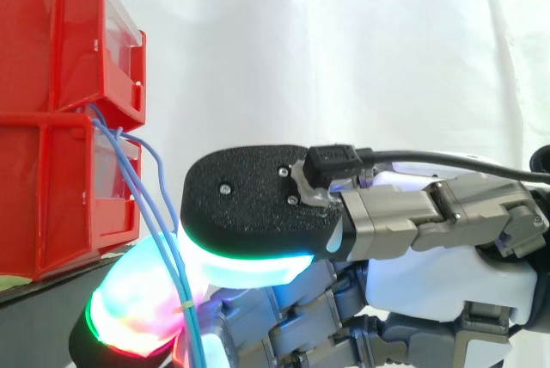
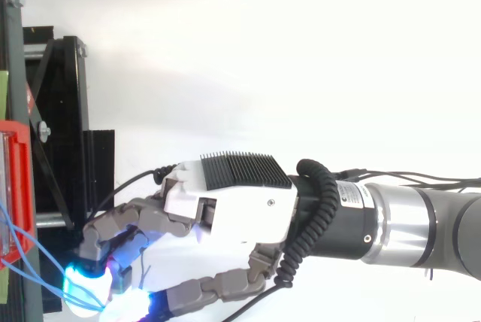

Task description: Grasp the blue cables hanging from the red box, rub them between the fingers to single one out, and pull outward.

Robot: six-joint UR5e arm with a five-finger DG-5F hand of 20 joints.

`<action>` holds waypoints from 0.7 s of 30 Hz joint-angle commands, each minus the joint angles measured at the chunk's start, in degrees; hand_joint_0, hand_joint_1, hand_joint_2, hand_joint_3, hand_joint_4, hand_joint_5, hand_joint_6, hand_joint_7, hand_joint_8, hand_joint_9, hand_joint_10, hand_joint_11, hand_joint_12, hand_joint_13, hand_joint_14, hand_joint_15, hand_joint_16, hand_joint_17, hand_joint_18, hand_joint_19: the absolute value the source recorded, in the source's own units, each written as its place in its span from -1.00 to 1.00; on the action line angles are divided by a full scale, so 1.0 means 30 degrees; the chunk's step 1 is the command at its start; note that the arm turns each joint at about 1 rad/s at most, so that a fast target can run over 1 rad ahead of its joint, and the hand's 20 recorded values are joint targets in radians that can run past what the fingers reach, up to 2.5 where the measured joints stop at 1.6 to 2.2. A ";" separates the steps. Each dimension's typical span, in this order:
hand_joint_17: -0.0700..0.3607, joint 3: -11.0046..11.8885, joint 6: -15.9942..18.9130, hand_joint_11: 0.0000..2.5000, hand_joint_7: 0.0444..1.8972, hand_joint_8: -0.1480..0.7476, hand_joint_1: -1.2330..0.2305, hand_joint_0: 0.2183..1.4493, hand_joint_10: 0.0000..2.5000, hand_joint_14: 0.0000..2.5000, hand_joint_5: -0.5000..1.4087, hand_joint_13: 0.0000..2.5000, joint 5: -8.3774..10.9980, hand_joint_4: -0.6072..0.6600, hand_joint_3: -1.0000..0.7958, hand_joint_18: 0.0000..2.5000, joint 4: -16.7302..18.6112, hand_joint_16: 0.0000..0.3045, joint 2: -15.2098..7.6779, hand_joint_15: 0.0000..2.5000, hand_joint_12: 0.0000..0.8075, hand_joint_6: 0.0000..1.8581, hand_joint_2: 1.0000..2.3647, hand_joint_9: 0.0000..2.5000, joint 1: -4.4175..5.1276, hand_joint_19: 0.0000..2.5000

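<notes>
The hand is sitting right of the stacked red bins, with its fingers curling in toward the left and pinching the blue cables between glowing pads. Cables are hanging from the bin fronts where upper meets lower and running down and right into the pinch, one bowing out slack to the right. Bins are standing on the black stand, left of the hand.

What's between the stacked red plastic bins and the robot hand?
In the side view, thin blue cables run from the red plastic bins to the robot hand.
</notes>
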 commanded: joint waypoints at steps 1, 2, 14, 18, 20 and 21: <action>-0.06 0.0004 0.0668 -0.32 -0.13 0.19 -0.38 -0.36 -0.99 -0.99 -0.65 -0.40 -0.0230 0.33 -0.03 -0.39 -0.0200 -0.61 0.0026 -0.66 0.06 -0.05 -0.98 -0.30 -0.0003 -0.72; -0.06 -0.0026 0.0785 -0.32 -0.13 0.19 -0.38 -0.36 -0.99 -0.99 -0.65 -0.39 -0.0259 0.34 -0.04 -0.39 -0.0200 -0.61 -0.0004 -0.66 0.06 -0.04 -0.98 -0.30 -0.0003 -0.72; -0.07 0.0004 0.2045 -0.27 -0.04 0.21 -0.41 -0.37 -0.99 -0.99 -0.65 -0.35 -0.0318 0.25 -0.05 -0.33 -0.1109 -0.62 0.0670 -0.65 0.08 -0.02 -0.98 -0.24 -0.0003 -0.70; -0.05 0.0004 0.2133 -0.28 -0.01 0.23 -0.40 -0.37 -0.99 -0.99 -0.64 -0.32 -0.0318 0.15 0.03 -0.30 -0.2075 -0.61 0.0993 -0.64 0.09 -0.01 -0.98 -0.21 0.0026 -0.70; -0.04 -0.0026 0.2367 -0.28 0.01 0.25 -0.39 -0.37 -0.99 -0.99 -0.63 -0.29 -0.0318 0.11 0.06 -0.28 -0.2544 -0.60 0.1168 -0.64 0.11 -0.01 -0.99 -0.19 0.0055 -0.69; -0.02 0.0004 0.2455 -0.28 0.02 0.28 -0.38 -0.37 -0.99 -0.99 -0.63 -0.28 -0.0318 0.08 0.09 -0.25 -0.2661 -0.59 0.1256 -0.64 0.13 -0.01 -0.99 -0.16 0.0055 -0.70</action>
